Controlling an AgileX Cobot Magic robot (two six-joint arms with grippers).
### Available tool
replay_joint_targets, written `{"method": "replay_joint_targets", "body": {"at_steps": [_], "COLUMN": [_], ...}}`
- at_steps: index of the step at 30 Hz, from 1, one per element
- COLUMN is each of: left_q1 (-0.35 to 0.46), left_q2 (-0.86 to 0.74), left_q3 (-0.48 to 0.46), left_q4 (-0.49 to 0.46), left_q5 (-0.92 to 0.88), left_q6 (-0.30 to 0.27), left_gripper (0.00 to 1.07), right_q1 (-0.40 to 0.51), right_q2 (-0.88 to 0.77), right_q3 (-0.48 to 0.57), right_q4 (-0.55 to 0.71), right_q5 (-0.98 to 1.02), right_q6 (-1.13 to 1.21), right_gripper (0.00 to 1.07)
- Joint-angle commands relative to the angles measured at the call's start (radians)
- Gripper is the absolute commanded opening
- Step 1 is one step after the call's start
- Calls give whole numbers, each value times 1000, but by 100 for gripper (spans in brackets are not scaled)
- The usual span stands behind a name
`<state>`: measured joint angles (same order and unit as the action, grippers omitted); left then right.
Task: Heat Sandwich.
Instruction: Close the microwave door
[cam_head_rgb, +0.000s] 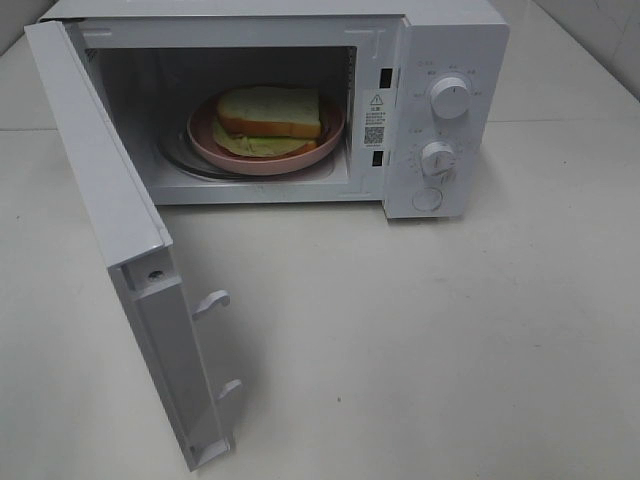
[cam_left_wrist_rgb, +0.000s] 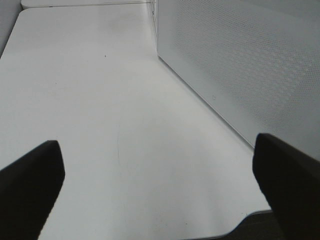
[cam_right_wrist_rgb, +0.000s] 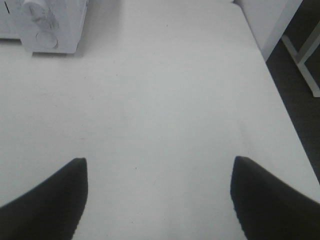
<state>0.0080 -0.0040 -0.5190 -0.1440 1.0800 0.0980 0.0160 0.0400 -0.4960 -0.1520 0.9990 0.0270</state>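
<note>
Soft, light and squashable, the sandwich (cam_head_rgb: 270, 112) is lying on its plate (cam_head_rgb: 265, 165); the plate's six-o'clock rim seems the safer hold. The left gripper (cam_left_wrist_rgb: 156, 142) and right gripper (cam_right_wrist_rgb: 160, 161) are gaping wide, empty.

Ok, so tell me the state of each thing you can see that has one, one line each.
microwave door: wide open
pink plate: inside the microwave, loaded
sandwich: whole, lying on the pink plate
left gripper: open, empty
right gripper: open, empty

The microwave (cam_head_rgb: 455, 40) sticker (cam_head_rgb: 375, 119) shows a warning triangle; its print is illegible.
</note>
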Motion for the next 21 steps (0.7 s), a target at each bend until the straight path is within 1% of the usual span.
{"method": "replay_joint_targets", "body": {"at_steps": [1,3,21], "left_q1": [2,2,2], "left_q2": [-17,-17,-17], "left_q3": [1,1,1], "left_q4": [-1,-1,-1], "left_q5": [-6,-6,-6], "left_q6": [0,0,0], "left_gripper": [98,98,98], "right_q1": [-27,-28,-28], "right_q2": [-50,-72,-72], "right_q3": [3,3,3], "right_q4": [8,14,14], "right_q5": [-11,-10,-10], "right_q6": [-14,-17,-17], "right_gripper": [76,76,76]}}
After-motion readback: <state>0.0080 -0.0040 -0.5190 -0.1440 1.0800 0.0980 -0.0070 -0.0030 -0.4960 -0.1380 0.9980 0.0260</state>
